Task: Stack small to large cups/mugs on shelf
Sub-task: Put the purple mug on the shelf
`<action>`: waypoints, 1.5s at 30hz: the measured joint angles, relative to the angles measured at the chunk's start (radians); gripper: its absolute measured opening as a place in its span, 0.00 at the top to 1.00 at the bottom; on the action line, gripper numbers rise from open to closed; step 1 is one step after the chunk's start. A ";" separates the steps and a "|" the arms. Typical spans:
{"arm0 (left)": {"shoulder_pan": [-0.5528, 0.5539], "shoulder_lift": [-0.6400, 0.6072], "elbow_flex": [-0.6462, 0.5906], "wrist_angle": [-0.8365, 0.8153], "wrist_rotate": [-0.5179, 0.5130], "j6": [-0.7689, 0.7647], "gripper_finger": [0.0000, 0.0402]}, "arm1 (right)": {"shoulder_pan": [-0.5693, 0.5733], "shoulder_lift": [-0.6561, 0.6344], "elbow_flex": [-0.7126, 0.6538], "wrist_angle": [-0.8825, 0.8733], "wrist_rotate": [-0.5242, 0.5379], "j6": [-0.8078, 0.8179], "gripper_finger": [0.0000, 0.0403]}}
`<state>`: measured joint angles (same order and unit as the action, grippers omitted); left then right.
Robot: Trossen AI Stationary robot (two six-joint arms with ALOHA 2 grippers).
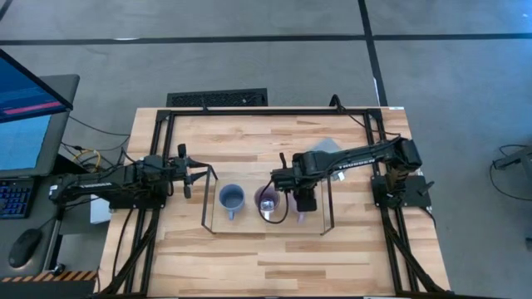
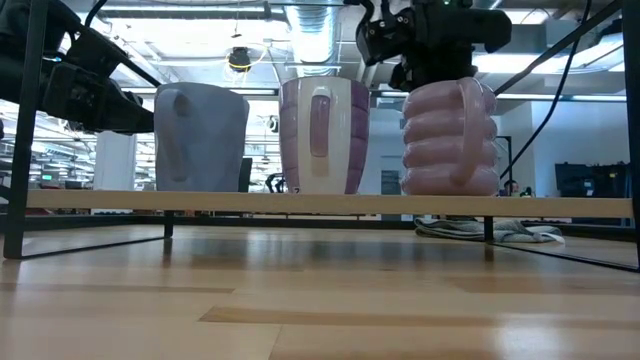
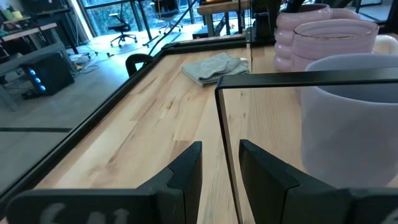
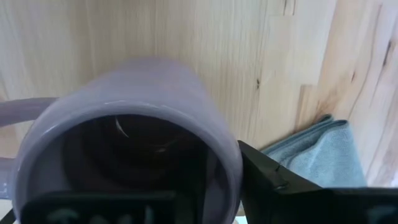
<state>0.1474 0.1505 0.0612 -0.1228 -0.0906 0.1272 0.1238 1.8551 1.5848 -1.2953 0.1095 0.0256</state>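
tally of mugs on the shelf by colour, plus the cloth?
Blue-grey mug: 1
Lavender mugs: 2
Grey cloth: 1, on the table, off the shelf
Total: 4

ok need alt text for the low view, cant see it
Three mugs stand in a row on a low wooden shelf: a blue-grey mug and two ribbed lavender mugs. The right gripper is down at the rim of the right-hand one.
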 joint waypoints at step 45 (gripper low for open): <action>0.000 0.000 0.000 0.000 0.000 0.000 0.76 | 0.001 -0.004 0.003 0.049 -0.033 0.027 0.71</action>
<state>0.1474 0.1505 0.0612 -0.1230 -0.0906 0.1268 0.1249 1.8511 1.5883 -1.2466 0.0761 0.0530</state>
